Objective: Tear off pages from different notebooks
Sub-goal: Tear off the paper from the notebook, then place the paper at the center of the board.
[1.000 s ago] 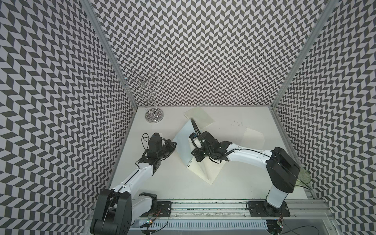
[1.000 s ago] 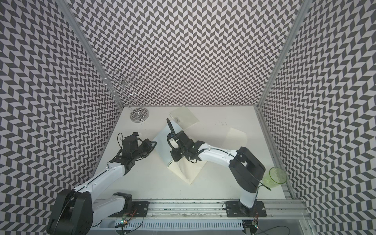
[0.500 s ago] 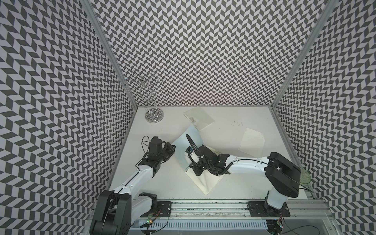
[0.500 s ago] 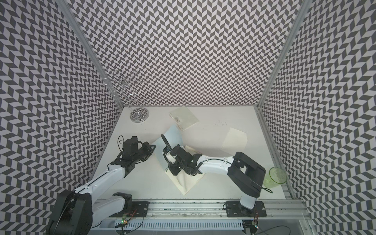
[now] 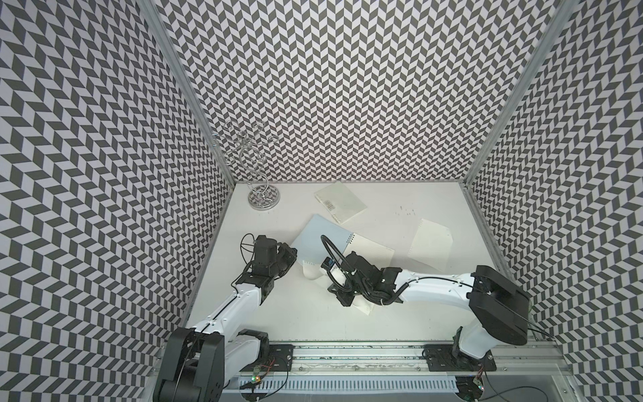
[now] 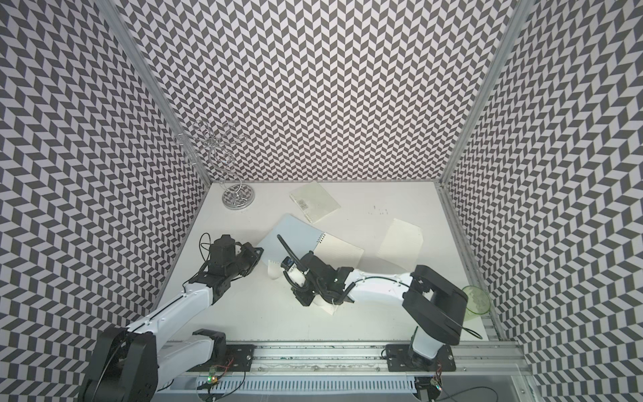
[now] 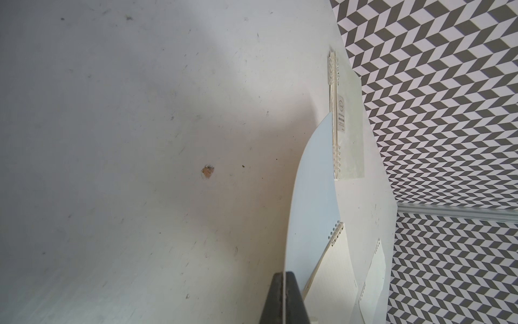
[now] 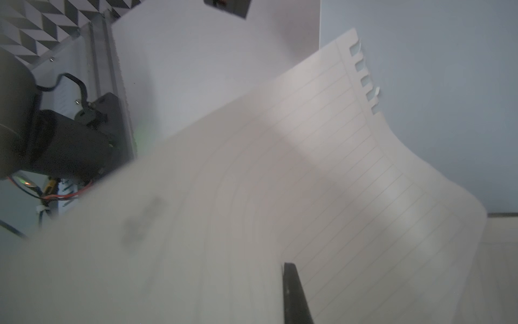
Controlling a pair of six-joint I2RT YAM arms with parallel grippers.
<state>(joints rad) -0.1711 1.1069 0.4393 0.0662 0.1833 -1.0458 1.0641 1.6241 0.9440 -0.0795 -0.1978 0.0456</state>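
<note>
Toward the front edge of the tabletop (image 5: 299, 323), holds a lined page (image 8: 308, 168) in the right hand (image 5: 344, 296), clamped shut on the sheet and drawn away from the larger notebook (image 5: 313, 236). A moment ago shows this sheet reaching back to the wire rings; now shows its punched edge free, holes ripped open, curling up just beside the left hand (image 5: 288, 255). Keeps that left hand pinched on the edge of the larger notebook's bluish cover, toward the left side of the tabletop, with the next cream sheet bared beside the rings. Reads as a tear just finished on this notebook; leaves the sheet to be laid down and likely the smaller notebook (image 5: 341, 203), closed near the back edge, to be worked. Cannot tell which notebook gave up the loose page (image 5: 429, 249) lying flat toward the right edge. Counts two notebooks, two torn pages, two hands, one wire stand (image 5: 261, 195) in the back left corner, one green cup (image 6: 476, 301) past the right edge
</note>
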